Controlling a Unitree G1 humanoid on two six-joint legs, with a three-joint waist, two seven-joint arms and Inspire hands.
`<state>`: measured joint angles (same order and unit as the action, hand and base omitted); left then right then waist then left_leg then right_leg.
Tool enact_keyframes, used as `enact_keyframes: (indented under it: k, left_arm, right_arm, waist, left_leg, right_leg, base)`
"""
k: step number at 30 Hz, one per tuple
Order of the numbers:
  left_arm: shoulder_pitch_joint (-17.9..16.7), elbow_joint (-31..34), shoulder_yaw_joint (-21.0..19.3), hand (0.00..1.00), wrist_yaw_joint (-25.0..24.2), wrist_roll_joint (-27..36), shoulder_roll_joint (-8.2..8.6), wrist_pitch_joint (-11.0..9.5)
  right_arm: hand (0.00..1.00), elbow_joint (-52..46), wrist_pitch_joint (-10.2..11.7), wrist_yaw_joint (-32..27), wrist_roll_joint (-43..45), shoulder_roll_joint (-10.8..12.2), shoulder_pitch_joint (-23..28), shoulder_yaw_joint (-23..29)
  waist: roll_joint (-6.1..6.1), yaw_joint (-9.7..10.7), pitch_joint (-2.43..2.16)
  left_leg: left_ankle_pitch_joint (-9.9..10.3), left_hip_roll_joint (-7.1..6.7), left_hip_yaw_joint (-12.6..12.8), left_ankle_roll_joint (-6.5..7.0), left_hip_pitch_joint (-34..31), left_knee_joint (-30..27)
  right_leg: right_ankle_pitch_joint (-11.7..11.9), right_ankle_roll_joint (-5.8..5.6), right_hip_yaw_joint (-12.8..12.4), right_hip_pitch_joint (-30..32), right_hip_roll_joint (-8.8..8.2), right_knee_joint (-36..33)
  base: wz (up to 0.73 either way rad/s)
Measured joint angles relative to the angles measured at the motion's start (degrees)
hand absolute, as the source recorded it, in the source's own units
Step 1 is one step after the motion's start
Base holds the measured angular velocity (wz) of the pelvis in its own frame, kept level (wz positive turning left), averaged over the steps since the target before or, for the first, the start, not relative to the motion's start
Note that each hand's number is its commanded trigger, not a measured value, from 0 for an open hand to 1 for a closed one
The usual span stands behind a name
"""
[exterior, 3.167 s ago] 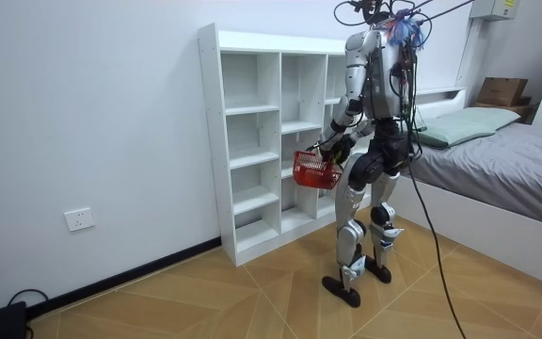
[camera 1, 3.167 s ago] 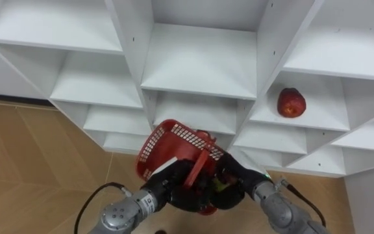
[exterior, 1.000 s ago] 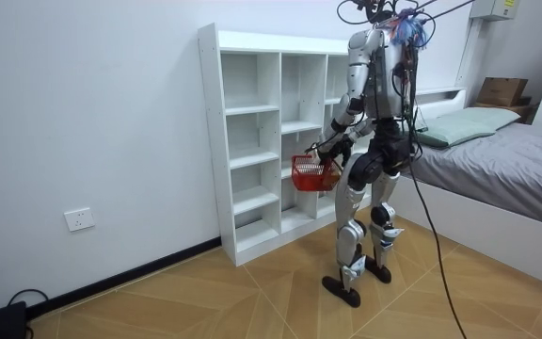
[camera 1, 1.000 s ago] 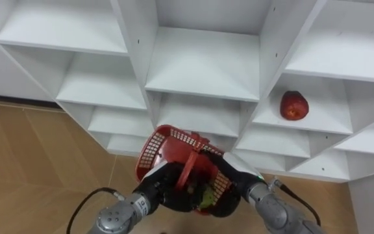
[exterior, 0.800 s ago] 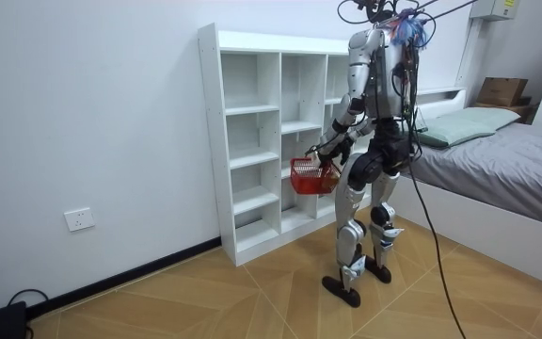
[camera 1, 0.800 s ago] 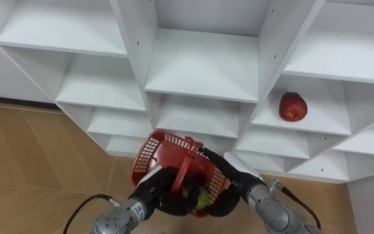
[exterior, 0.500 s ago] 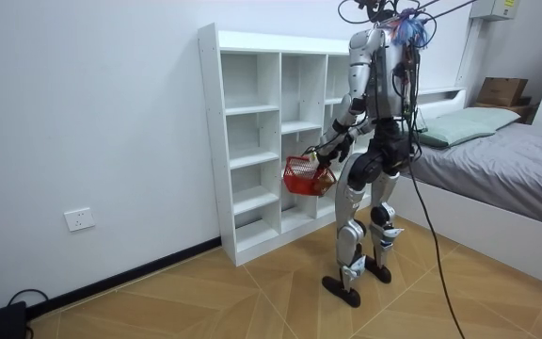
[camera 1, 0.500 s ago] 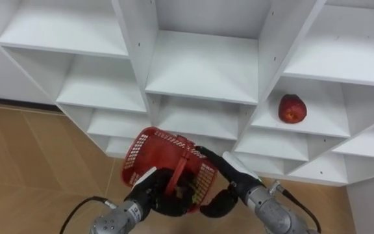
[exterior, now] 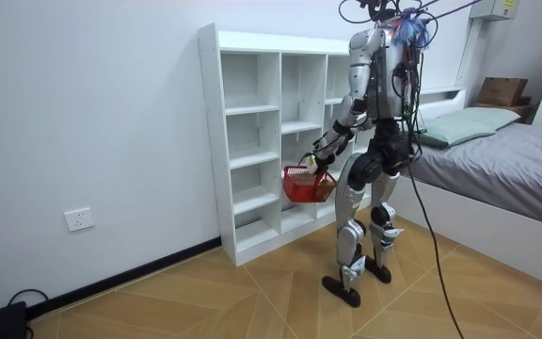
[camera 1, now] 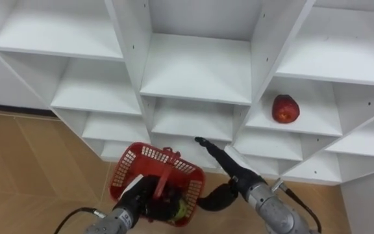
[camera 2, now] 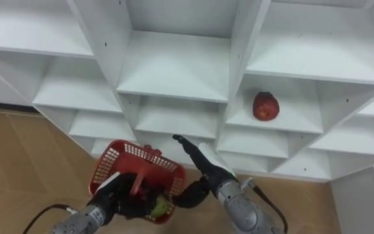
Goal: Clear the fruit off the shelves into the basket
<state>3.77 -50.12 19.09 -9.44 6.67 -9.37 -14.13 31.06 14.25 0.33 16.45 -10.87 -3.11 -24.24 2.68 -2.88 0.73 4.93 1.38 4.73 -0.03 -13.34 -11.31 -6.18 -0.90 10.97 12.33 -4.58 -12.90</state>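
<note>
A red apple point(camera 1: 285, 108) lies on a shelf in the right column of the white closet point(camera 1: 197, 68). My left hand point(camera 1: 140, 203) is shut on the handle of a red plastic basket point(camera 1: 149, 153), which hangs low in front of the bottom shelves. A green fruit point(camera 1: 180, 208) and something dark lie inside it. My right hand point(camera 1: 229, 168) is open just right of the basket, fingers straight and pointing up toward the shelves, below and left of the apple. In the room view I stand upright facing the closet, with the basket point(exterior: 309, 185) at thigh height.
The other closet shelves in view are bare. Wooden floor point(camera 1: 37, 169) spreads to my left. A bed point(exterior: 497, 165) stands behind me at the room view's right, and a white wall point(exterior: 92, 141) runs along the room view's left.
My right hand has come out of the basket and lifted toward the shelves, fingers straight. The basket has swung down and to my left in my left hand.
</note>
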Motion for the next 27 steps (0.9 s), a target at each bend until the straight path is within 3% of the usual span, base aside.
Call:
enact_keyframes:
  k: [11,17,27]
  left_arm:
    - [-0.2,-0.7,-1.0,1.0,2.8,0.0,-0.04,-0.1]
    - [-0.8,-0.5,-1.0,1.0,4.2,0.0,-0.12,-0.1]
    - [-1.1,1.2,-3.2,1.0,4.6,0.0,-0.16,-0.1]
  right_arm:
    - [0.0,-0.7,1.2,-6.0,-0.8,1.1,0.1,6.6]
    - [0.0,-0.7,2.5,-12.5,-3.3,1.5,0.3,7.6]
    - [0.0,-0.7,3.6,-17.3,-4.9,1.4,0.5,10.1]
  waist:
    - [0.15,1.9,-0.07]
    - [0.13,2.7,-0.07]
    - [0.12,3.0,-0.06]
  left_leg:
    - [0.0,-0.02,0.1,0.02,0.2,0.0]
    - [0.0,-0.02,0.0,0.01,0.2,0.1]
    - [0.0,-0.02,0.0,0.0,0.5,0.5]
  right_leg:
    - [0.2,-0.06,-0.2,-0.2,0.06,0.2]
    - [0.2,-0.06,-0.2,-0.2,0.08,0.4]
    - [0.2,-0.06,-0.2,-0.4,0.12,0.6]
  base:
    - [0.0]
    - [0.0]
    - [0.0]
